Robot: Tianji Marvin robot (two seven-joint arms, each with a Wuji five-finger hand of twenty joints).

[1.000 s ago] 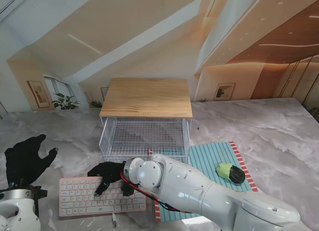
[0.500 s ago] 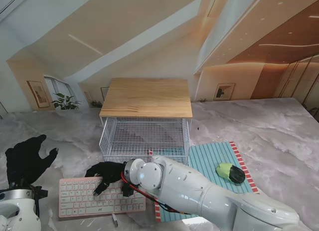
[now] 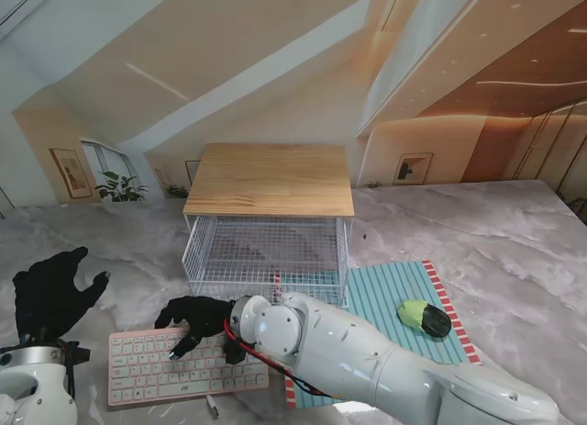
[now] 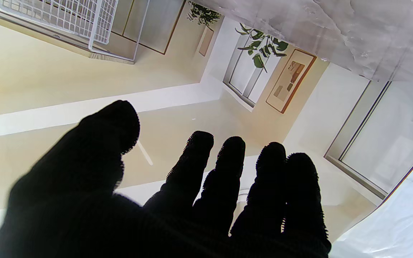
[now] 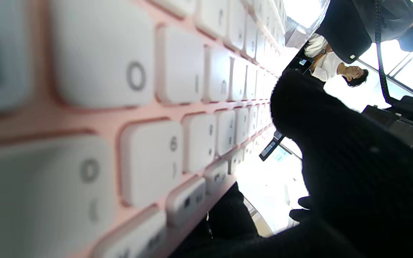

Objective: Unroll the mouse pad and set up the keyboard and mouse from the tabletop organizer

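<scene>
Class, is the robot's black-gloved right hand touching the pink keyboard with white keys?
Touching. In the stand view the right hand lies across the keyboard; the right wrist view shows its keys right against the glove.

My table [image 3: 514,232] has a grey marble top. At twelve o'clock stands the wire organizer [image 3: 267,251] with its wooden top. At three o'clock lies the striped teal mouse pad [image 3: 404,301], unrolled flat. At nine o'clock, nearer to me, lies the pink keyboard [image 3: 147,374], just beside the pad's edge, with a small object [image 3: 211,405] by its near side.

"O", "6" (blurred) on keyboard [image 5: 177,118] keys
</scene>
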